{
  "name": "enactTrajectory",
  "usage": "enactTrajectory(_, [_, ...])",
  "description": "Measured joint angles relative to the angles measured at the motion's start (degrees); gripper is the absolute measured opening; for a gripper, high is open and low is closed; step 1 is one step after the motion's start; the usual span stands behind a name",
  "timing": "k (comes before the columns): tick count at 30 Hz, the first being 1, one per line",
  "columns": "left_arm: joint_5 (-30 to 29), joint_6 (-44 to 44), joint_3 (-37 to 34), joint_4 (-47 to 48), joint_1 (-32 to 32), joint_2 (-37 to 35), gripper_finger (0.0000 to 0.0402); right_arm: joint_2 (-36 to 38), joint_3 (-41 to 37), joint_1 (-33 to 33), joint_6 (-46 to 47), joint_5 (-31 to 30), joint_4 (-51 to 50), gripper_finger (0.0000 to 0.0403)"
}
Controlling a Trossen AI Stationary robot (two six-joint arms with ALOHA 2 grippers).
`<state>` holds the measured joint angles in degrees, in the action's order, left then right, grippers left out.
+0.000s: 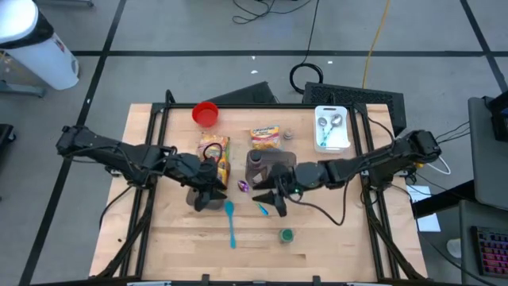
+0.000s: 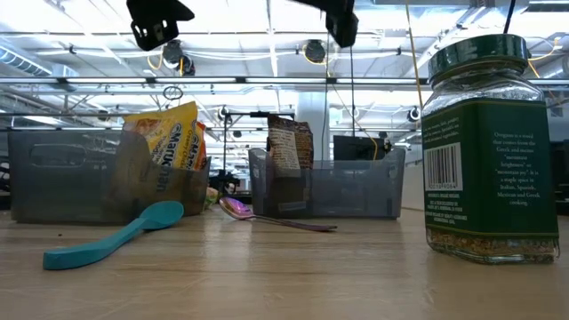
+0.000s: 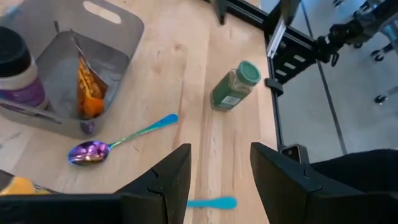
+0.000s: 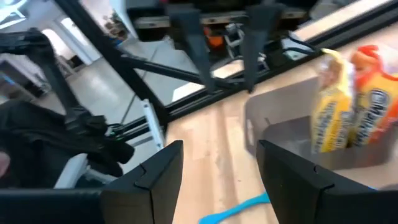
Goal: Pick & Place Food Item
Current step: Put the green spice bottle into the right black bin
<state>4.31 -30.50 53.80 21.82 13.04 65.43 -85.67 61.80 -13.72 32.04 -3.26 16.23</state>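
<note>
**A:** Both arms hover over the middle of the wooden table (image 1: pixel 333 246), and neither carries anything. The left gripper (image 3: pixel 219 177) shows a clear gap between its dark fingers, empty. The right gripper (image 4: pixel 219 174) is the same: fingers apart, only tabletop between them.

**B:** So where's the food?

**A:** A yellow and orange snack bag (image 1: pixel 216 155) stands in the grey plastic bin (image 2: pixel 53 182) just beside the left gripper. A second grey plastic bin (image 1: pixel 278 164), to the right of that one, holds a white jar with a dark lid (image 3: pixel 17 71) and another small packet. A printed snack pouch (image 1: pixel 266 137) lies flat on the wood just behind that second bin.

**B:** Progress, then?

**A:** I'd judge some items are already binned, but which one comes next I can't tell. No pick is under way.

**B:** Clutter?

**A:** Plenty. In front of the first bin lies a teal plastic spoon (image 1: pixel 230 222); an iridescent metal spoon (image 3: pixel 118 140) lies in front of the second. A green-lidded glass herb jar (image 2: pixel 489 147) stands further forward, well clear of it. Behind the first bin, a red cup (image 1: pixel 205 114); far right of it, a white tray (image 1: pixel 332 141) of measuring spoons. Either spoon could snag a low reach.
</note>
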Motion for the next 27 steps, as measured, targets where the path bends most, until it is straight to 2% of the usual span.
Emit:
enactTrajectory(8, [-0.88, 0.15, 0.0, -0.46, 1.14, -0.75, 0.0175, -0.07, 2.53, -7.03, -3.13, -3.55, -1.02, 0.0196])
enactTrajectory(15, [-0.87, -0.28, 0.04, -3.91, 2.94, -1.59, 0.0175, -0.89, 16.43, -14.79, -16.7, -16.65, -22.08, 0.0196])
enactTrajectory(18, [-0.8, -1.46, 0.02, -7.63, 4.14, -1.32, 0.0175, -2.04, 20.52, -17.28, -19.67, -19.32, -28.25, 0.0196])
enactTrajectory(22, [-0.89, -1.58, 0.04, -17.63, 5.81, -1.53, 0.0175, -3.13, 21.12, -19.24, -16.35, -18.6, -31.97, 0.0196])
enactTrajectory(27, [-4.43, -2.98, 0.04, -25.36, 8.36, -1.79, 0.0175, -4.99, 21.07, -19.19, -2.9, -14.64, -44.15, 0.0196])
